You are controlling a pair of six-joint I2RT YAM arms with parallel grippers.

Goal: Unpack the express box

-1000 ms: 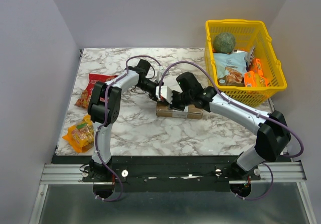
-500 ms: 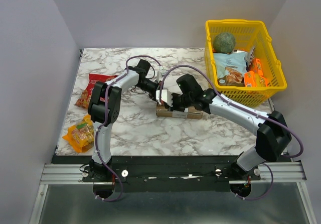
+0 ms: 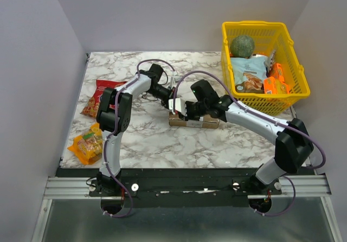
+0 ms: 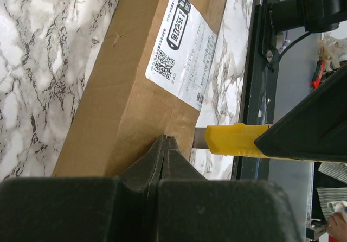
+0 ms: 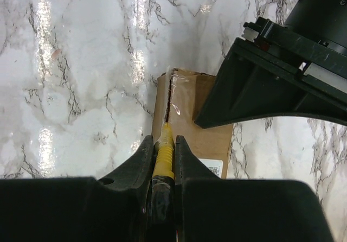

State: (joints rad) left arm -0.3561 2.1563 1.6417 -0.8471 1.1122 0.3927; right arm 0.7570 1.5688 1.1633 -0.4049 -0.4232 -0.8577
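Observation:
The express box, a small brown carton with a white label, lies at the table's middle. My left gripper is shut, and its tips rest against the box's top near its left end. My right gripper is shut on a yellow utility knife. The knife's tip sits in the taped seam on the box's top, where a dark slit shows. The knife also shows in the left wrist view, its blade at the box's edge.
A yellow plastic basket with a green round thing and snack packs stands at the back right. A red snack bag and an orange snack bag lie at the table's left side.
My right gripper with the knife has shifted slightly left along the box's top. The left gripper and the box have stayed in place.

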